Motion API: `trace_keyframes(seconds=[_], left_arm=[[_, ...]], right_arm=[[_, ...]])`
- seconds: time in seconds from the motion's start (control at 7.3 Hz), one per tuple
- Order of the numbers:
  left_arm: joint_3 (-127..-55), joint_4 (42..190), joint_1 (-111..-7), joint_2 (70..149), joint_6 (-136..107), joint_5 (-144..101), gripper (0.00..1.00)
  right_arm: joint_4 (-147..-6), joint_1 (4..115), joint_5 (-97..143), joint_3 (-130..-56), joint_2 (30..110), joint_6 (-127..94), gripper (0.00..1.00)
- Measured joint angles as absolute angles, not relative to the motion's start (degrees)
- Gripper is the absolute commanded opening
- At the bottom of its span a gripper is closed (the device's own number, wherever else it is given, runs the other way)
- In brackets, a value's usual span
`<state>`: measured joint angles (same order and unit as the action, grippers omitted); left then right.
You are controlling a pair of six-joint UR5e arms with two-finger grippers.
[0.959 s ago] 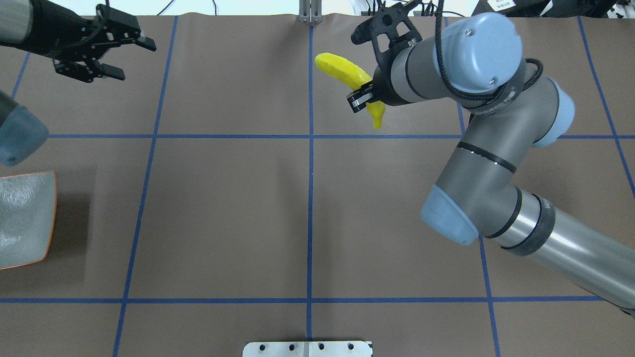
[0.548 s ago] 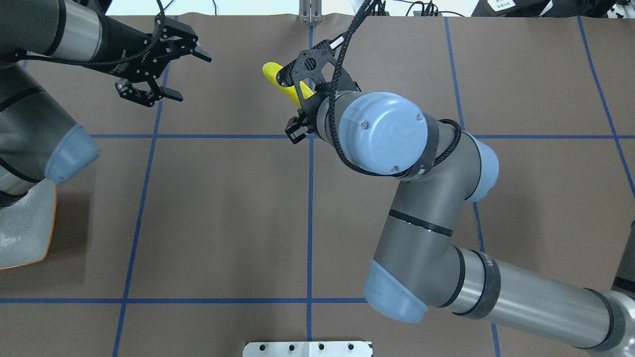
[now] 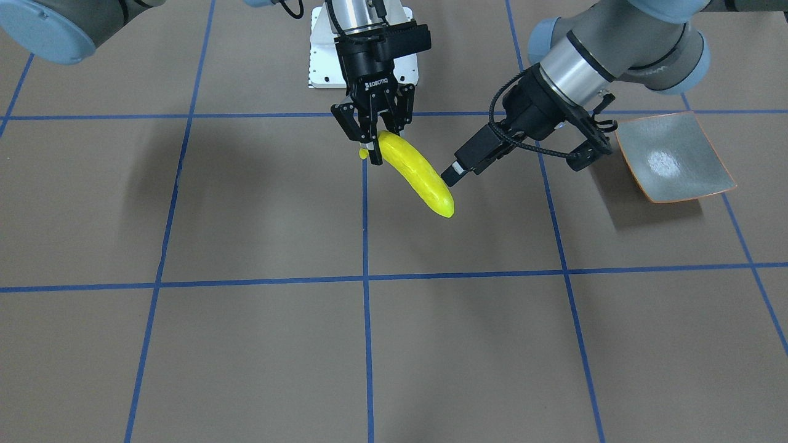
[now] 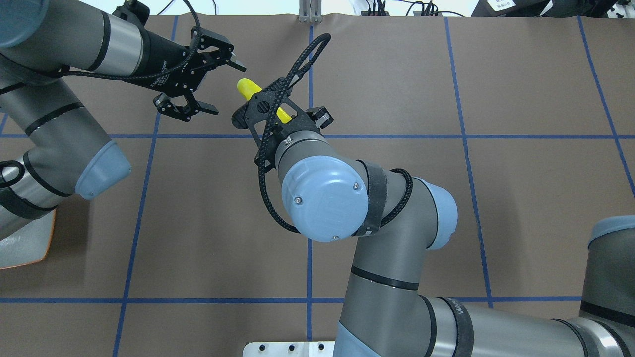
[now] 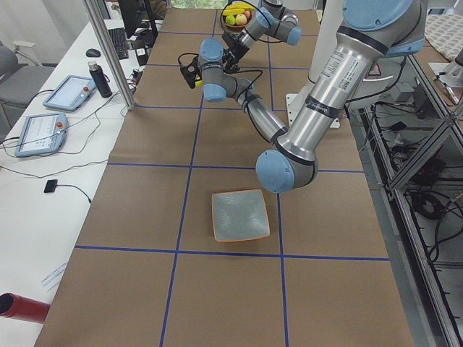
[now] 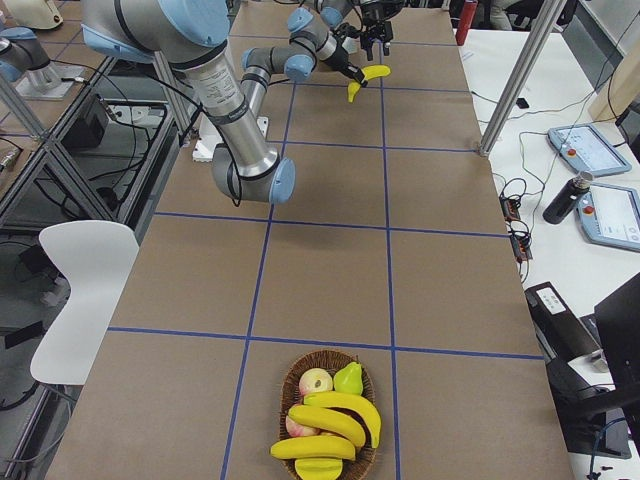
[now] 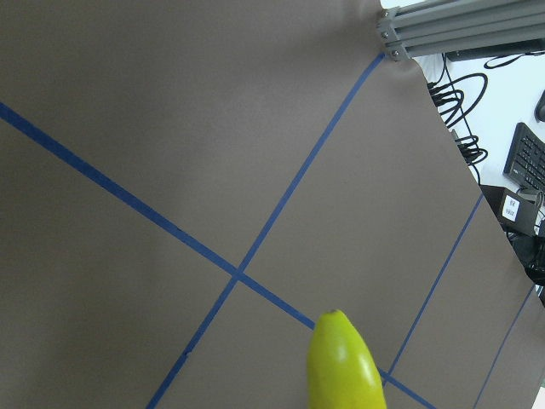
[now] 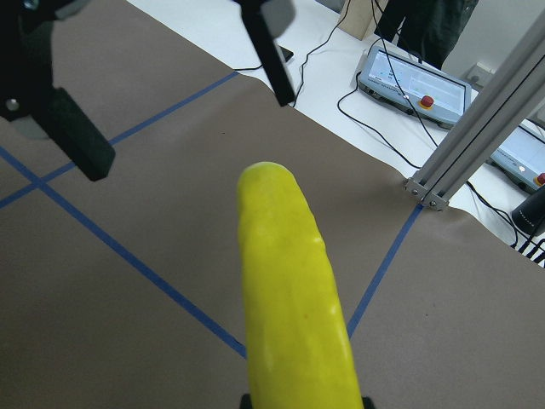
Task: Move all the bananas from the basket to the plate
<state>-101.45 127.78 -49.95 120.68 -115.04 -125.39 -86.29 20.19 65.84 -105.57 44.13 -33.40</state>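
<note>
My right gripper (image 3: 373,140) is shut on one end of a bright yellow banana (image 3: 416,176) and holds it above the table near the far centre line. The banana's free end points toward my left gripper (image 3: 454,173), which is open and a short way from that tip. In the overhead view the left gripper (image 4: 222,85) is open beside the banana's tip (image 4: 246,88), and my right wrist hides the rest. The grey-green plate (image 3: 673,157) is empty on my left side. More bananas (image 6: 327,427) lie in the wicker basket (image 6: 290,385).
The basket also holds an apple (image 6: 315,381) and a pear (image 6: 348,378), at the table's end on my right. The plate (image 5: 240,215) lies under my left arm's elbow. The brown mat has blue grid tape. A metal mount (image 4: 307,348) sits at the near edge.
My right arm has swung left with the banana, from right of the centre line to left of it. My left arm has moved right toward the banana, its gripper still open.
</note>
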Motion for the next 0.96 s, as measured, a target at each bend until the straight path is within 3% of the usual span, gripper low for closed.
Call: trace_keyframes(seconds=[0.41, 0.68, 0.82, 0.96], left_arm=[[-101.68, 127.79, -48.4, 120.76, -115.45, -125.35, 0.99], [-101.76, 127.79, -47.37, 120.71, -115.25, -125.36, 0.71], [-101.77, 127.79, -47.0, 120.68, -115.05, -125.34, 0.48], [-101.78, 127.8, -46.77, 120.69, -114.92, -125.3, 0.1]], right_arm=[[-86.02, 18.51, 63.75, -105.64, 43.88, -33.4, 0.0], [-85.74, 18.4, 63.65, -105.7, 43.79, -33.32, 0.0], [-85.66, 18.37, 63.64, -105.75, 43.75, -33.26, 0.0], [-85.43, 18.34, 63.67, -105.78, 43.74, -33.18, 0.38]])
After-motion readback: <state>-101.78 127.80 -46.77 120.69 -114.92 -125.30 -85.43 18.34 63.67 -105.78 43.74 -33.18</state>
